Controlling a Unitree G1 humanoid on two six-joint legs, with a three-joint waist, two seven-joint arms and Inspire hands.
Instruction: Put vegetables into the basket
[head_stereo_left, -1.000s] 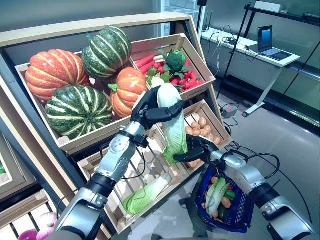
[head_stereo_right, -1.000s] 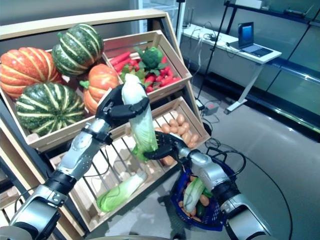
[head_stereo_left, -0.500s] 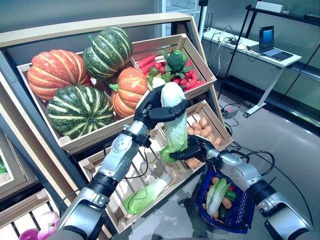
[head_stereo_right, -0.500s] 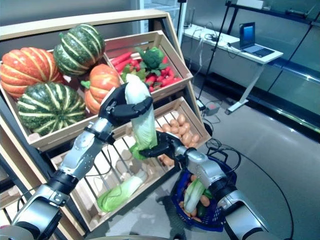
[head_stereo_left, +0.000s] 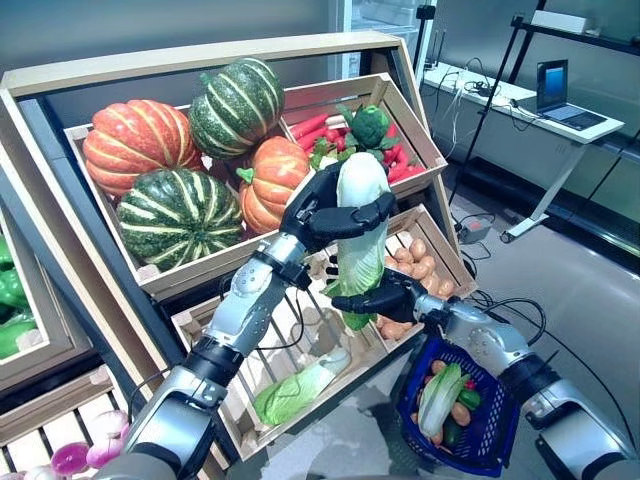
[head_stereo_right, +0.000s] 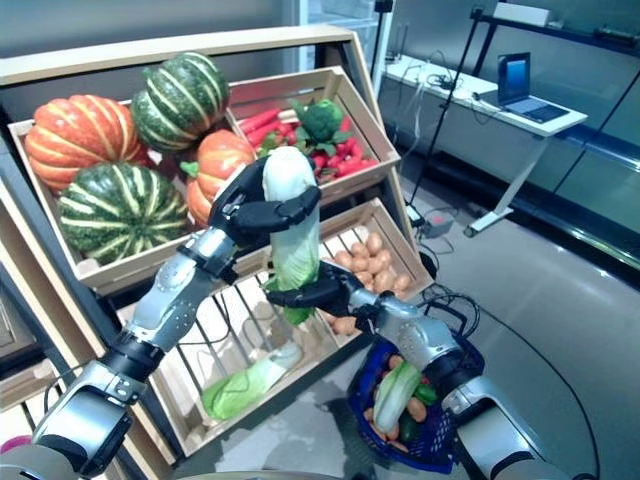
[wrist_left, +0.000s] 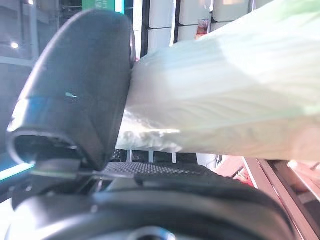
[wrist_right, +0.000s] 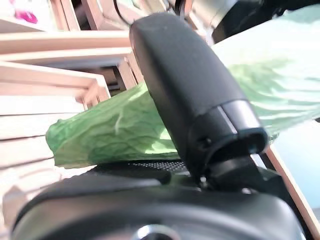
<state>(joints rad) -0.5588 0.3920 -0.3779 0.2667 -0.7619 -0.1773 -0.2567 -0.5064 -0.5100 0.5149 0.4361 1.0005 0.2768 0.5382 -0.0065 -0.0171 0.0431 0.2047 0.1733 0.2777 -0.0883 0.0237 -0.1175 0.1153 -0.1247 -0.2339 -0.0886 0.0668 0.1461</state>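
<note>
Along the left side of the tilted wooden display shelf (head_stereo_left: 210, 55), the upper wooden crate (head_stereo_left: 180, 275) holds a ribbed orange pumpkin (head_stereo_left: 138, 145), two dark green striped pumpkins (head_stereo_left: 178, 215) and a smaller orange pumpkin (head_stereo_left: 274, 182). Below it, a slatted wooden crate (head_stereo_left: 250, 425) holds one pale green napa cabbage (head_stereo_left: 295, 390) lying on its slats. Just in front of the pumpkins, the left robot hand (head_stereo_left: 322, 208) is raised with its fingers and thumb curled tightly round the white stem end of a long napa cabbage with green leaves (head_stereo_left: 358, 235), which hangs upright in the air with its leafy end down; the left wrist view shows the thumb pressed against the pale stalk. Right below, the right robot hand (head_stereo_left: 378, 299) is open round the leafy lower end of the same cabbage, and its wrist view shows the thumb lying across the green leaves. Behind them, the upper right crate holds red radishes (head_stereo_left: 400, 165) and a head of dark green broccoli (head_stereo_left: 369, 124), and a lower crate holds brown potatoes (head_stereo_left: 415, 262). Further right and lower, a blue plastic shopping basket (head_stereo_left: 495, 440) hangs by the right arm above the grey floor (head_stereo_left: 590, 290), already holding another cabbage and several small vegetables. At the far right, a white counter (head_stereo_left: 520, 110) carries an open laptop (head_stereo_left: 560, 95).
</note>
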